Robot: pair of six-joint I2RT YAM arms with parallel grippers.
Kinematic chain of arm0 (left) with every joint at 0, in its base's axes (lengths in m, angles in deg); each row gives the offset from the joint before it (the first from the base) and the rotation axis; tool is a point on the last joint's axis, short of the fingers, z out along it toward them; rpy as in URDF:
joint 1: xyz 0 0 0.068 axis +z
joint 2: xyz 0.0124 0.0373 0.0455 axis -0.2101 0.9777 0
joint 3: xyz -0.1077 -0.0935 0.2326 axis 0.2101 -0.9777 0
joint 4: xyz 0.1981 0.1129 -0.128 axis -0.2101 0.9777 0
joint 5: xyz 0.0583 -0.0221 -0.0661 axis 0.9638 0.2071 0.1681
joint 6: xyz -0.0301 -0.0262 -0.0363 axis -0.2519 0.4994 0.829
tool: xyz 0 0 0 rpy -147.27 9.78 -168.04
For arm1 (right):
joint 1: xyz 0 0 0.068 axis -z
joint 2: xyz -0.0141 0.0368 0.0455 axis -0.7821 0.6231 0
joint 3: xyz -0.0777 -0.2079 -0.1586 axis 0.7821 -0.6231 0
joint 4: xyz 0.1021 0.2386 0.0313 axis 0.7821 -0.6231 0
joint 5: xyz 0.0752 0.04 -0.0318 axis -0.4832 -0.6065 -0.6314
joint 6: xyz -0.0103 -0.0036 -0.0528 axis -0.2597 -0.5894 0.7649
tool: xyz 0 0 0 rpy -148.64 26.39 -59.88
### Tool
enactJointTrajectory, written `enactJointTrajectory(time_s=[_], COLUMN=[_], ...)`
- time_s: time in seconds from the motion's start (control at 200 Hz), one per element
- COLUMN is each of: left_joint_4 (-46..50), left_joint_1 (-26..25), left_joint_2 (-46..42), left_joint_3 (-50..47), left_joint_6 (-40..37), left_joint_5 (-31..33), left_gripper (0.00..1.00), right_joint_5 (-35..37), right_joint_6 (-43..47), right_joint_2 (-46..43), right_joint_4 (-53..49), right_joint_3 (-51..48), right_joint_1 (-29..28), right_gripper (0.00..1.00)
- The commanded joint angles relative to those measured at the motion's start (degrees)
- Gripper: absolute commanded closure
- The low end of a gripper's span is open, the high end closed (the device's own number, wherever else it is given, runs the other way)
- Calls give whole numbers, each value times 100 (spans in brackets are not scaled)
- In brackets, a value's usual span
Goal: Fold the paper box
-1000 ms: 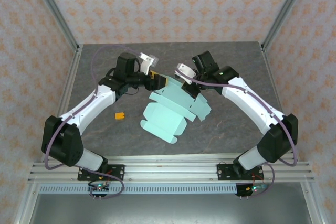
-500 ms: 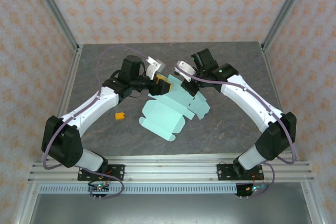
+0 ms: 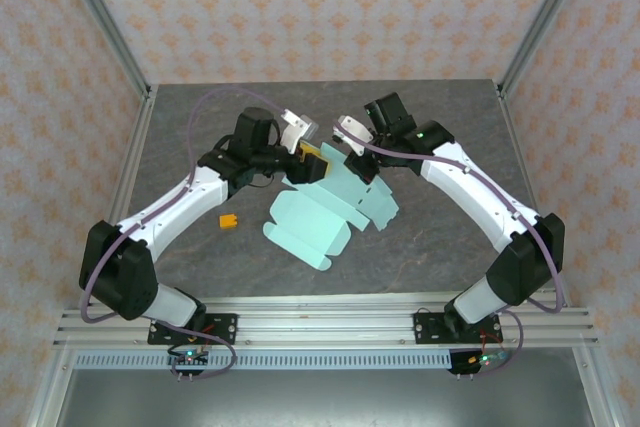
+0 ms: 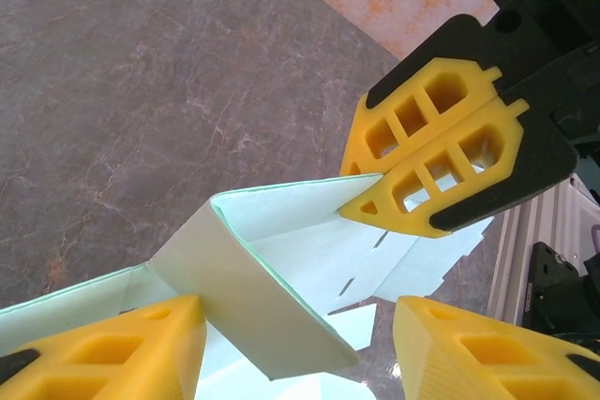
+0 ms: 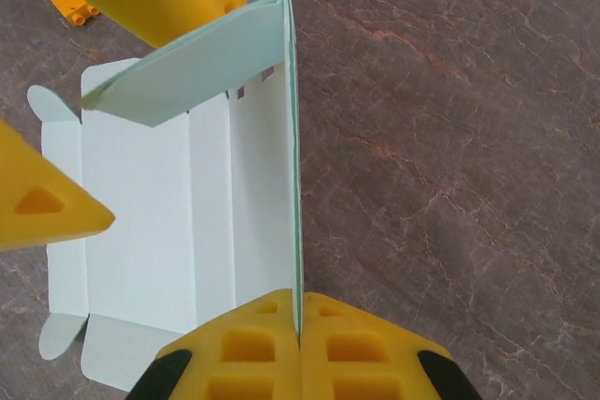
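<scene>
Item 1. Rail [image 3: 320, 319]: ribbed aluminium extrusion along the near edge, carrying both arm bases.

Item 2. Table [image 3: 440, 247]: flat top in a matt grey, veined, stone-like finish.

Item 3. Orange piece [image 3: 229, 220]: small blocky plastic part lying near left, well apart from the box.

Item 4. Box [image 3: 315, 222]: thin pale mint card, die-cut with rounded tabs and short slits. It sits mid-table, between the two grippers. The near panels lie flat. The far end is lifted, with one panel creased into a sharp upright ridge and a flap standing on edge.

Item 5. Left gripper [image 3: 312, 155]: white-shelled arm with black joints. The yellow plastic fingers [image 4: 122, 348] are wedge-shaped with hollow cells. The jaws stand apart, straddling the raised ridge at the box's far left.

Item 6. Right gripper [image 3: 352, 159]: same build. Its yellow fingers [image 5: 253, 353] are pressed together, pinching the edge of the upright flap at the box's far right.

Item 7. Walls [image 3: 330, 17]: cream paper with a repeating orange floral motif behind the table, framed by slanted aluminium posts [image 3: 105, 22].
</scene>
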Motion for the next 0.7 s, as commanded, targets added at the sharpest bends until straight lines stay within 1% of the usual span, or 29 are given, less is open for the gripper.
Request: enactJointTrajectory(time_s=[0.0,0.1,0.205,0.275,0.37,0.45,0.545,0.696], left_joint_4=[-14,-150,-499,-717,-1116,-1455,-1692,-1972], left_joint_1=[-90,82,260,323,449,565,603,603], left_joint_2=[-515,-963,-1516,-1866,-2098,-2053,-1885,-1282], left_joint_3=[-320,-806,-1497,-1973,-2538,-2854,-3008,-2827], left_joint_6=[-144,32,332,478,755,953,932,803], left_joint_5=[293,599,842,1135,1467,1605,1700,1411], left_gripper=[42,41,39,37,35,35,33,32], right_joint_5=[83,148,222,210,111,22,-4,-50], right_joint_6=[62,71,17,-27,-74,-115,-161,-195], right_joint_2=[-102,-230,-305,-313,-299,-315,-300,-258], right_joint_4=[134,70,64,31,-29,-51,-141,-188], right_joint_3=[-57,-115,-195,-205,-173,-172,-106,-38], right_joint_1=[31,38,56,74,93,124,155,164], right_gripper=[100,100,100,100,100,100,100,100])
